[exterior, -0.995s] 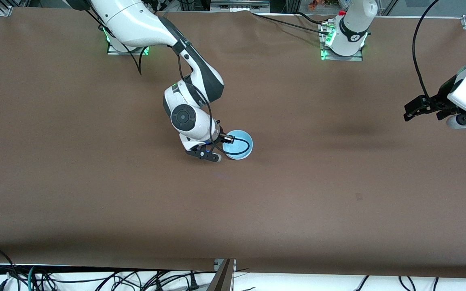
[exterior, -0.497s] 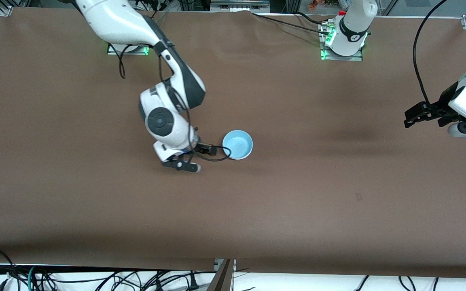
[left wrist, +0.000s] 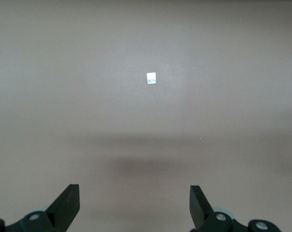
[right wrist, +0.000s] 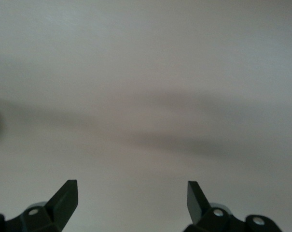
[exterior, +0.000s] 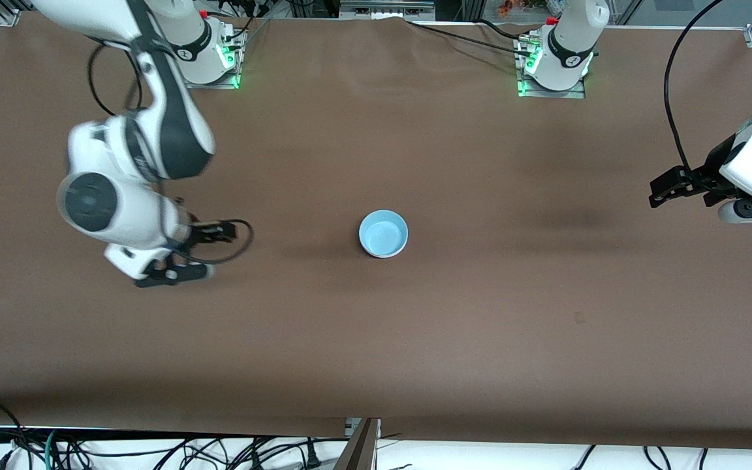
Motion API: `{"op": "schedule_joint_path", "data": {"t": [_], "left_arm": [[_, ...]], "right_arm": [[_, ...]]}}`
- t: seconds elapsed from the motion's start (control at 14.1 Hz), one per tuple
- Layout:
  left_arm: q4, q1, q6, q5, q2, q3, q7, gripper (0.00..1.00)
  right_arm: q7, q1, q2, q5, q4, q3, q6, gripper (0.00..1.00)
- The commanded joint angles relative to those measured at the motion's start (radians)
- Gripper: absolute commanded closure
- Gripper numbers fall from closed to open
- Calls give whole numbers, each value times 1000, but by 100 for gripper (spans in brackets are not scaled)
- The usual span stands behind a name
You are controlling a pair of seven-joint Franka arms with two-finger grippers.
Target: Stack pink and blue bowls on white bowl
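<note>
Centrally, the blue bowl (exterior: 383, 234) is seen upright on the brown table (exterior: 480, 326) | right gripper (exterior: 183, 254), jaws spread and empty, is held well apart toward the right arm's end | left gripper (exterior: 666, 188), likewise open-jawed and empty, waits toward the left arm's end.

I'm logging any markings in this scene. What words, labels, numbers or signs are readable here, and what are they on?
None can be read.
Small white sticker on the table: print too small to read.
Round marks on the arm bases: too small to read.
Blue bowl: plain.
Left gripper and right gripper, both open over bare table: no markings.
</note>
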Motion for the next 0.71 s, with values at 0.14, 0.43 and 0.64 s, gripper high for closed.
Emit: {"op": "schedule_joint_path", "data": {"t": [0.14, 0.43, 0.64], "left_arm": [[31, -12, -24, -20, 14, 9, -7, 0], [31, -11, -24, -18, 14, 0, 2, 0], [32, -12, -24, -18, 14, -3, 25, 0]], "right_arm": [[-30, -80, -204, -34, -40, 19, -183, 0], [-33, -144, -313, -82, -30, 19, -227, 0], [-36, -189, -341, -94, -41, 19, -227, 0]]}}
